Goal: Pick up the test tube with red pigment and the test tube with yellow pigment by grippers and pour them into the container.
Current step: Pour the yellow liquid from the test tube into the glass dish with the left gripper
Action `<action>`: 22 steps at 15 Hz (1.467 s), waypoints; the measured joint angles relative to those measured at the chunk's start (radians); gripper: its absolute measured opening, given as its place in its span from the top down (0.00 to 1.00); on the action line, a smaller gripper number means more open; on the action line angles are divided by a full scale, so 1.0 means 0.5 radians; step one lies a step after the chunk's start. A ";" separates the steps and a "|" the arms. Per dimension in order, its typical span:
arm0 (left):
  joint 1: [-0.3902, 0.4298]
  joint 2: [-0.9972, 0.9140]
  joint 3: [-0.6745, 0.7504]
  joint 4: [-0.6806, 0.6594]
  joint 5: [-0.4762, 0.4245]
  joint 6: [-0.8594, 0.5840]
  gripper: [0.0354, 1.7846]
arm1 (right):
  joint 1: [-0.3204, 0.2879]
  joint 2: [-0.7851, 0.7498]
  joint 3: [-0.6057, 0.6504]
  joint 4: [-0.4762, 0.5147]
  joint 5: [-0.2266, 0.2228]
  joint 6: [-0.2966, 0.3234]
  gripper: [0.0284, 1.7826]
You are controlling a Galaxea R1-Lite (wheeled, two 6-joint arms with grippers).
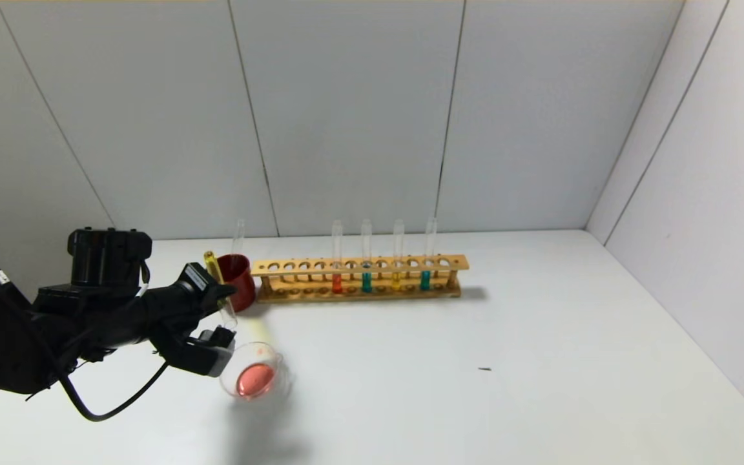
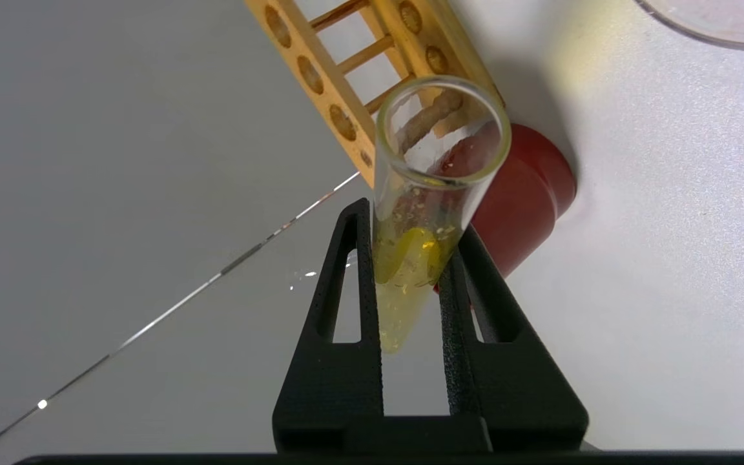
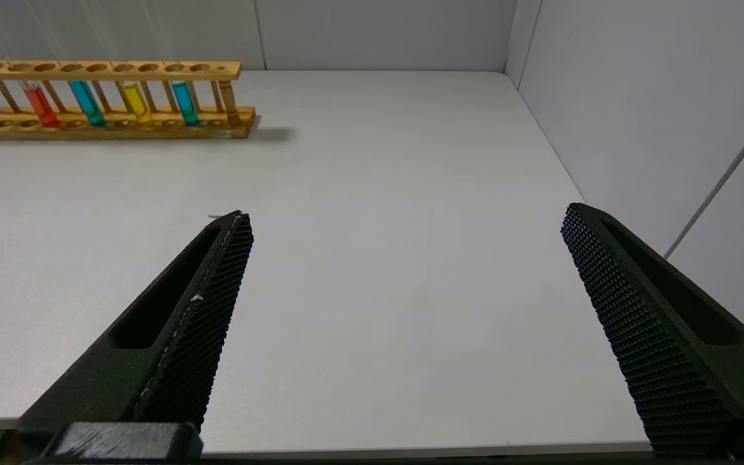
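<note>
Just above the container (image 1: 257,378), on its rack-facing side, the left pincer (image 1: 222,309) clenches the test tube with yellow pigment (image 1: 219,289), long axis tilted, mouth higher and toward the container. Right pincer (image 3: 404,323) hangs released, far off.

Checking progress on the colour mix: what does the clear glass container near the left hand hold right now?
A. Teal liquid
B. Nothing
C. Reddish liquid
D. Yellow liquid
C: the container shows a reddish pool at its bottom, while the left hand holds the test tube with yellow pigment, tilted, yellow inside.
</note>
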 joint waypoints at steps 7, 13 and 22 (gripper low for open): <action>-0.067 0.017 -0.011 0.000 0.165 0.131 0.84 | 0.000 0.000 0.000 0.000 0.001 0.000 0.02; -0.091 -0.019 -0.002 -0.011 0.241 0.260 0.84 | 0.000 0.000 0.000 0.000 0.001 -0.001 0.02; -0.096 -0.027 -0.006 -0.112 0.323 0.335 0.84 | 0.000 0.000 0.000 0.000 0.000 -0.001 0.02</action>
